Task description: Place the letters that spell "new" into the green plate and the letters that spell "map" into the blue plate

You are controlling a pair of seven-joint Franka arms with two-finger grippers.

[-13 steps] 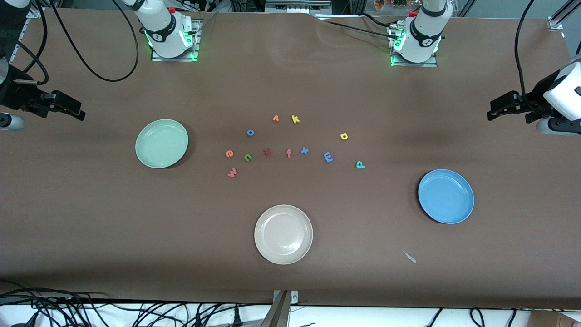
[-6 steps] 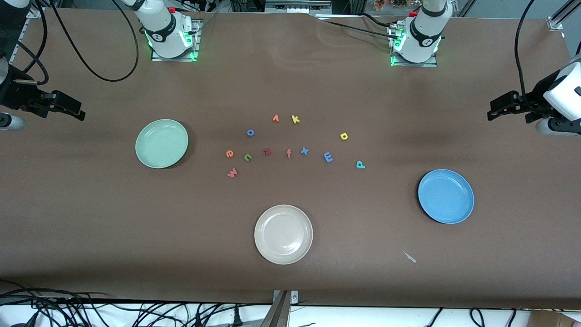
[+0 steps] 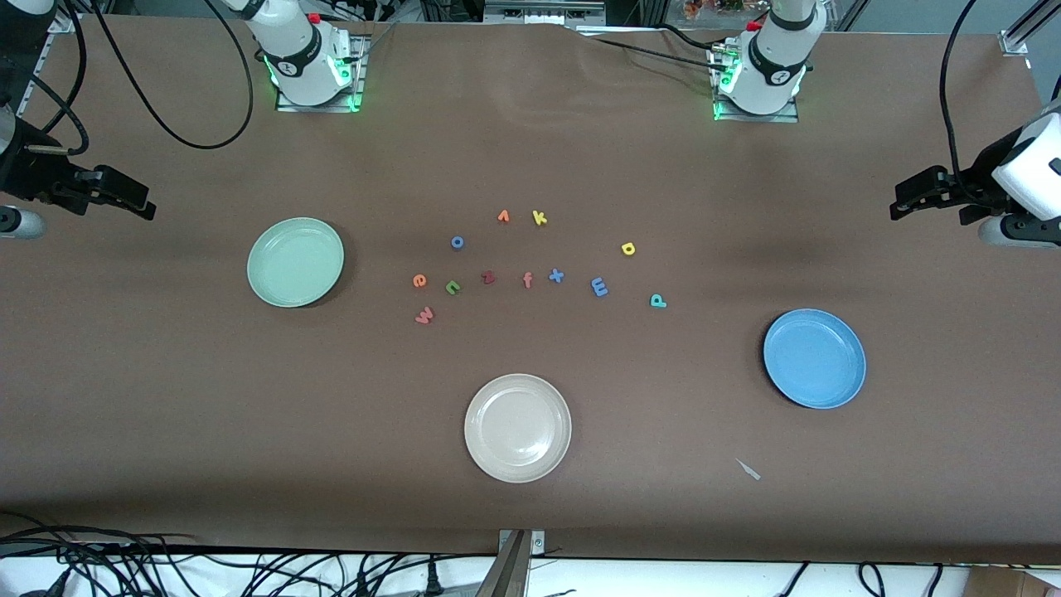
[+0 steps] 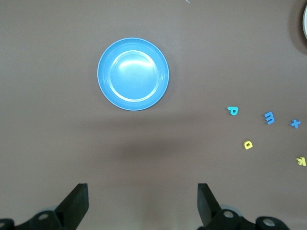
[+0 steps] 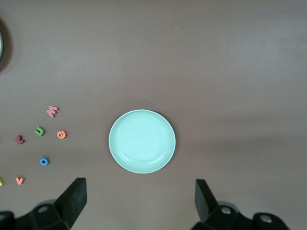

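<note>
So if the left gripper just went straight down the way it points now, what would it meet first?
Probably bare brown table. The left gripper, fingers open, points down beside the round sky-blue shallow plate, not over it, so the plate looks just off that line. Depth is hard to judge.

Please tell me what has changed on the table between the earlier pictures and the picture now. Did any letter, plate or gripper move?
Nothing has visibly changed. The left gripper and the right gripper wait open at their ends of the table, holding nothing. All the letters lie where they were, and the green plate and the blue plate are still without letters.
</note>
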